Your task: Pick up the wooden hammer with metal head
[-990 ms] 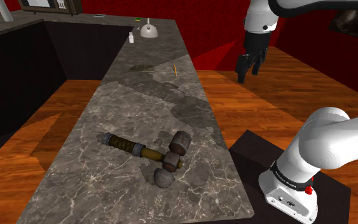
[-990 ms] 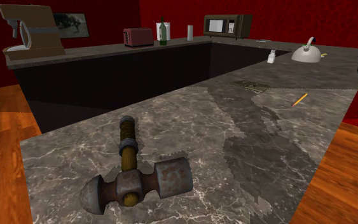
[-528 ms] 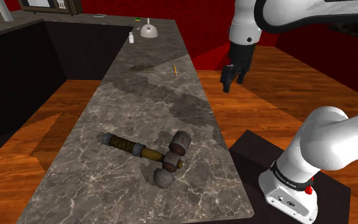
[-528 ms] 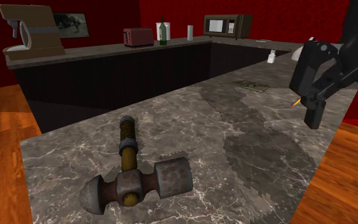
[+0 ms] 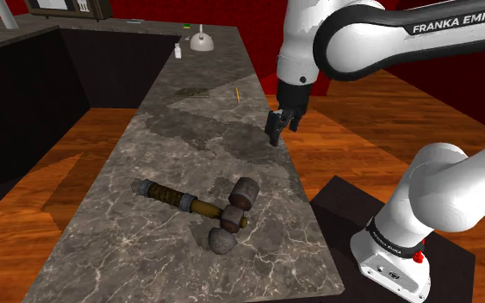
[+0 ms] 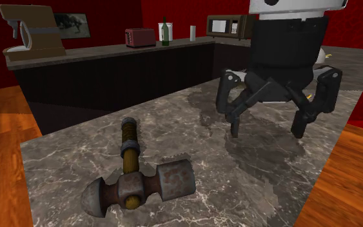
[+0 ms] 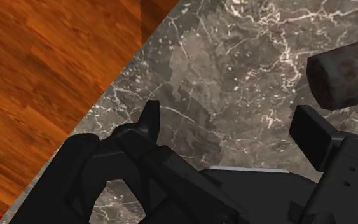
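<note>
Two fingers [image 7: 314,137] of the gripper [image 6: 267,129] stand spread, empty, over the counter [image 6: 64,167], the hammer [image 6: 131,184] well apart from the jaws.

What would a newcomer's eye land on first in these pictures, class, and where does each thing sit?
First, the big black claw, open, hanging above the grey marble counter near its edge by the wooden floor. Next, the hammer, lying flat on the counter apart from the claw, its brown handle ending in a rusty two-faced metal head.
</note>
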{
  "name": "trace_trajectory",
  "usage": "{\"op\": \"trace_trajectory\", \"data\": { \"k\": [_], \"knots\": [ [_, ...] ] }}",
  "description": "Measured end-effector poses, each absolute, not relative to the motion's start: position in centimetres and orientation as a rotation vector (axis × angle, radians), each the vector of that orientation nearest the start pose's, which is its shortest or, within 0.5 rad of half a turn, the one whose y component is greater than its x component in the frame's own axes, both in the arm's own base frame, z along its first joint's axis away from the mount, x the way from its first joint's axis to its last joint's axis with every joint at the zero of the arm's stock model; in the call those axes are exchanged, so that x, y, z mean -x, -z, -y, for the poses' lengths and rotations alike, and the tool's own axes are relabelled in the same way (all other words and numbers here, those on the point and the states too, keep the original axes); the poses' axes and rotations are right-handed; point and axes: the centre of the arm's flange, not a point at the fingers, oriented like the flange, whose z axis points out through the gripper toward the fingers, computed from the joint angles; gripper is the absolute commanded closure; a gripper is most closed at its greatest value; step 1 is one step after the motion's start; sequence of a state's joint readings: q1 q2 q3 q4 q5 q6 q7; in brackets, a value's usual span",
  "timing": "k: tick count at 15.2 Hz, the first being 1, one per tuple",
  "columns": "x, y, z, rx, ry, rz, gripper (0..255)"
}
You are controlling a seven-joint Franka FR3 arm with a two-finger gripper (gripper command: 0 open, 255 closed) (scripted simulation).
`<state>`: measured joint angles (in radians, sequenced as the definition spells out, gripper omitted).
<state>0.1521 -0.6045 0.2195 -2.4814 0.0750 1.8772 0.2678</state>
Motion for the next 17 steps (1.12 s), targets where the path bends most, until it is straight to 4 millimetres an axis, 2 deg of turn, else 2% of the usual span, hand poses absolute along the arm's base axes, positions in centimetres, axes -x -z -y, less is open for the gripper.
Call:
{"op": "trace_trajectory", "data": {
  "k": [12, 17],
  "knots": [
    [-36.4, -43.2, -27.9, 3.143, 0.164, 0.27, 0],
    [-36.9, -41.5, -33.7, 3.116, 0.227, 0.353, 0]
  ]
}}
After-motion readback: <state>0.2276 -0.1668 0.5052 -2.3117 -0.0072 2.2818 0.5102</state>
